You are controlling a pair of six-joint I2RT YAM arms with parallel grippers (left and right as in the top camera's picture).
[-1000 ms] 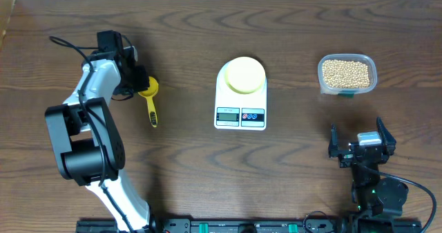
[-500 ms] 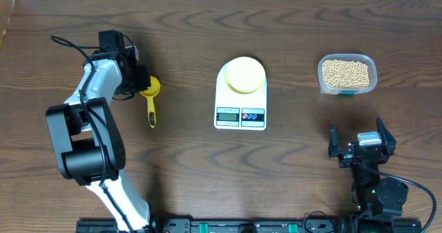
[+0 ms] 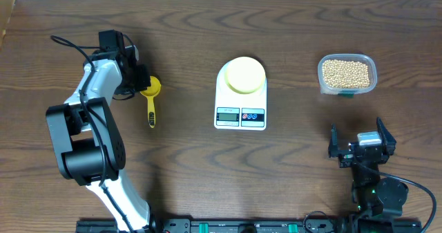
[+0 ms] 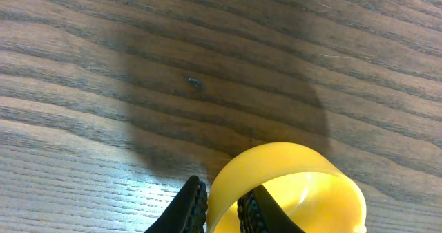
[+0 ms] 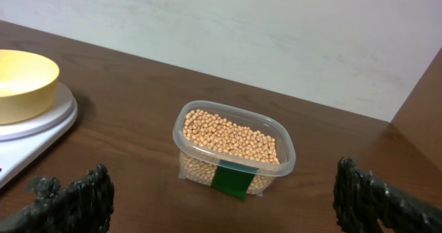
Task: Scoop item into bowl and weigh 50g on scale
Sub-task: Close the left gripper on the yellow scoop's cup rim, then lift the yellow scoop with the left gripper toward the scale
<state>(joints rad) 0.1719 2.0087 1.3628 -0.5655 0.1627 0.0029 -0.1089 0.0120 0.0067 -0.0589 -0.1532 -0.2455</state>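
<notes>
- Note the left gripper (image 3: 139, 81) near the far left corner of the table (image 3: 207, 171). Over the last second it has narrowed its jaws and now pinches the cup wall of the measuring scoop (image 3: 150, 98).
- Confirm in the left wrist view: one finger (image 4: 193, 205) outside the yellow rim, the other inside, both against the wall.
- Compare with a second ago: cup in almost the same place, handle flat on the wood and pointing at the near edge.
- Treat the grasp as just made and the lift as not yet begun. Count scooping and weighing as wholly outstanding.
- Find the right gripper (image 3: 359, 140) by the near right corner, jaws wide apart, holding nothing.
- Locate the beans (image 3: 346, 72) in the clear container (image 3: 373, 83) towards the far right corner, well apart from the scoop.
- Locate the bowl (image 3: 242, 74) on the scale (image 3: 240, 126) at mid-table, empty. Regard the display as too small to read.
- Expect a long carry across the table to the container. Guard against the scoop pivoting in such a thin-wall pinch.
</notes>
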